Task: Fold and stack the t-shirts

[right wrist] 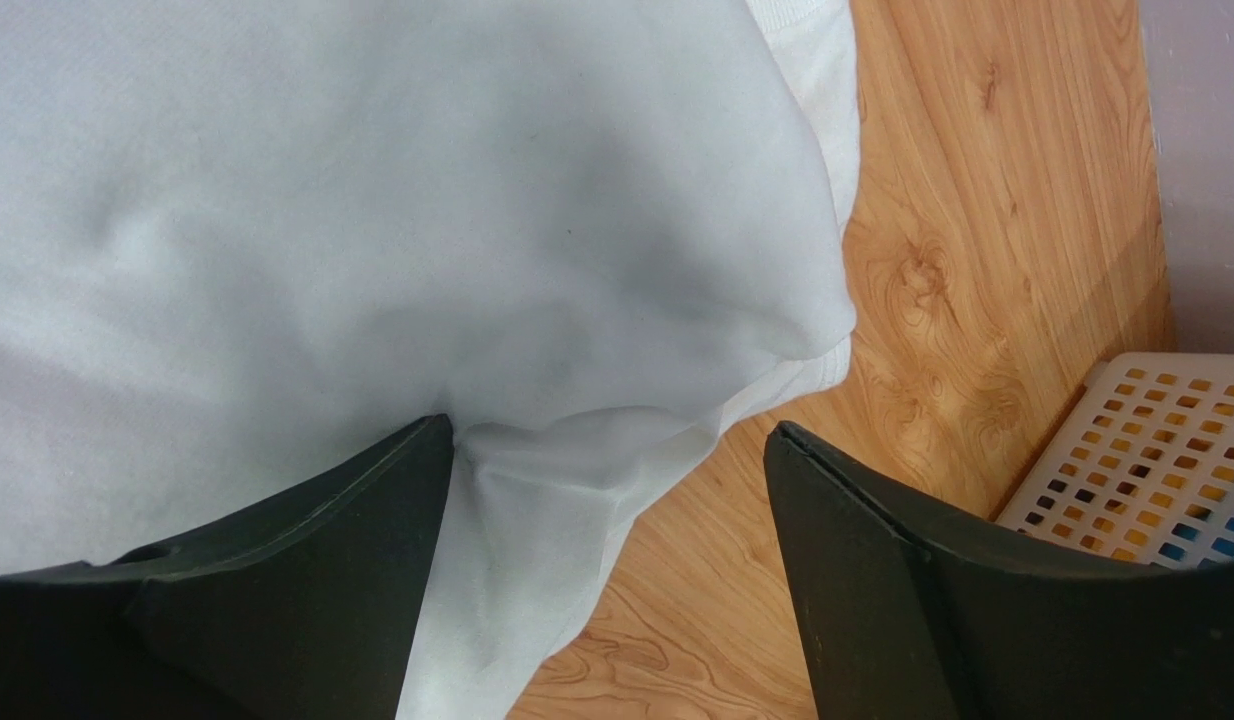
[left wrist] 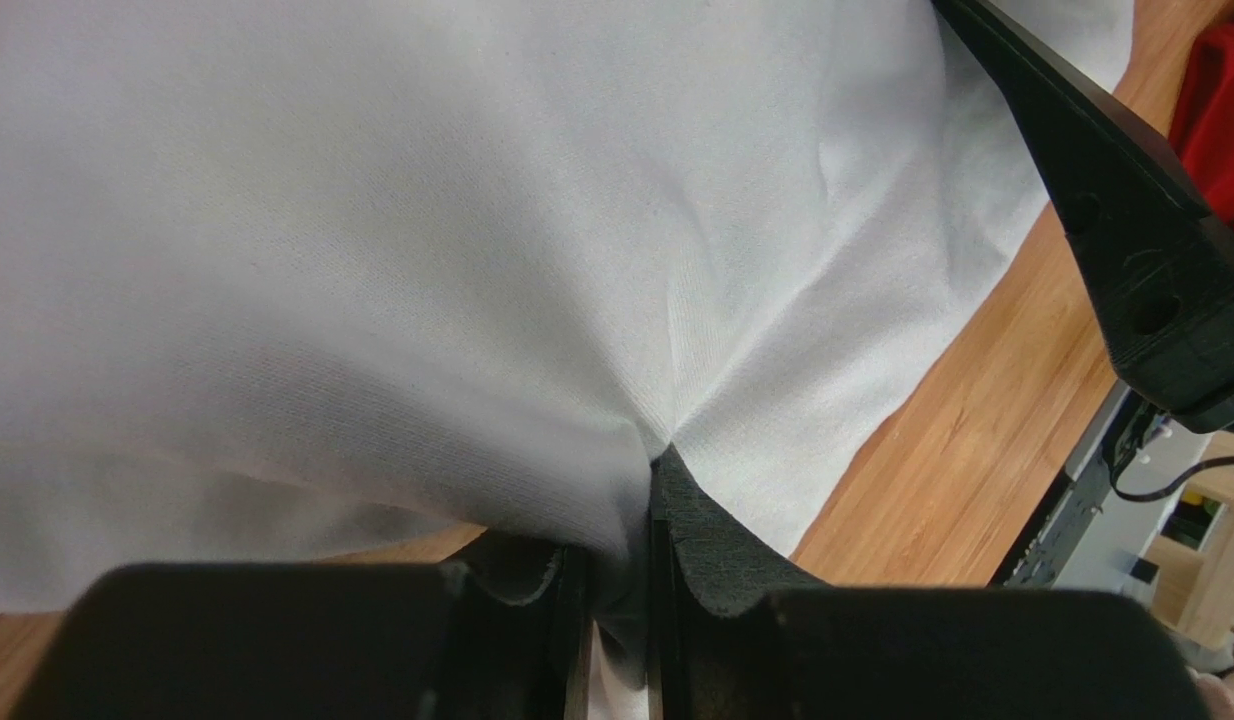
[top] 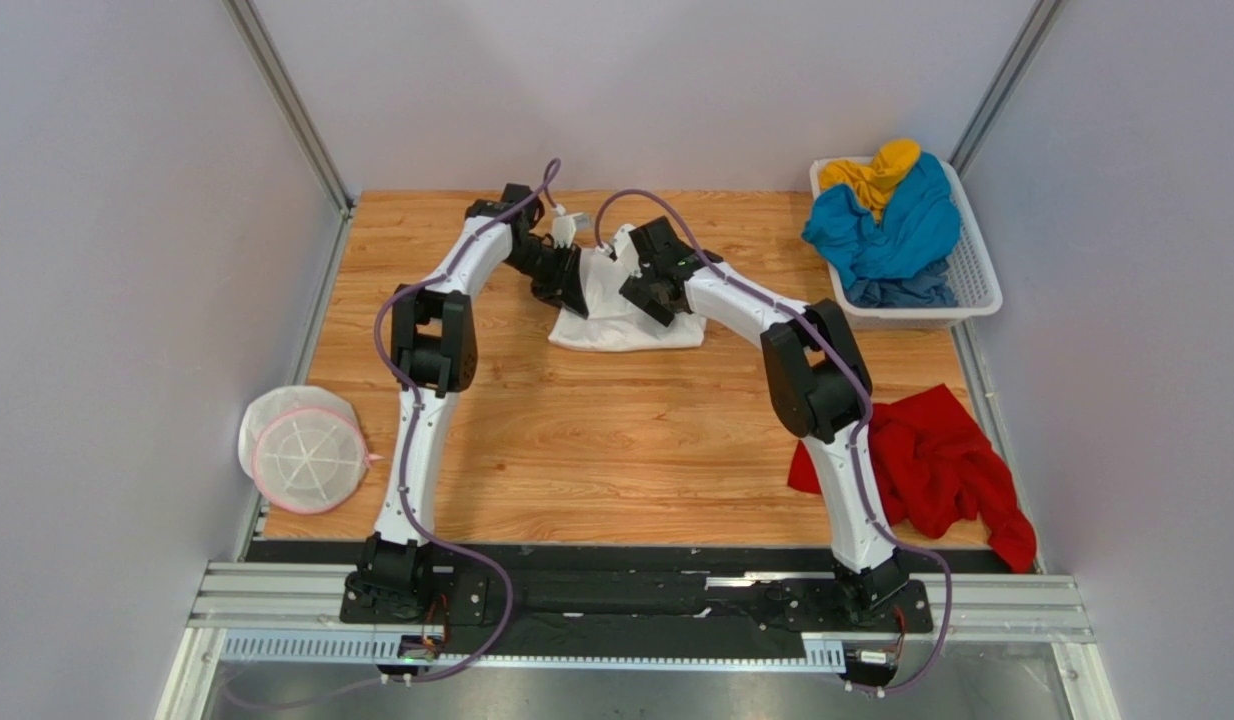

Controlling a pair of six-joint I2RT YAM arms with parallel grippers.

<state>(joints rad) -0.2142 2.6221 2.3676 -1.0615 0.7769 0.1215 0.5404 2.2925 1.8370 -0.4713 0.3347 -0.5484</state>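
**Top view.** Both my arms reach to the far middle of the table (top: 608,450). There the white shirt (top: 638,323) lies bunched, partly hidden under my two wrists.

**Left wrist view.** My left gripper (left wrist: 649,503) has its jaws drawn almost together on a fold of the white shirt. The cloth puckers to a point where the pads meet, and a strip of it runs down between them. The rest of the shirt spreads away over the wood.

**Right wrist view.** My right gripper (right wrist: 608,443) stands with its jaws wide apart and grips nothing. A lobe of the white shirt lies between them, against one finger and clear of the other.

**Other shirts.**
- The red shirt (top: 939,465) lies crumpled at the near right edge of the table, just beside my right arm.
- The blue shirt (top: 886,233) is heaped in the basket (top: 981,293) at the far right corner and spills over the basket's left rim.
- The yellow shirt (top: 874,173) rests on top of the blue one, at the far end of the basket.

**Also shown.** A round mesh disc (top: 303,447) sits at the table's left edge, well apart from the shirts.
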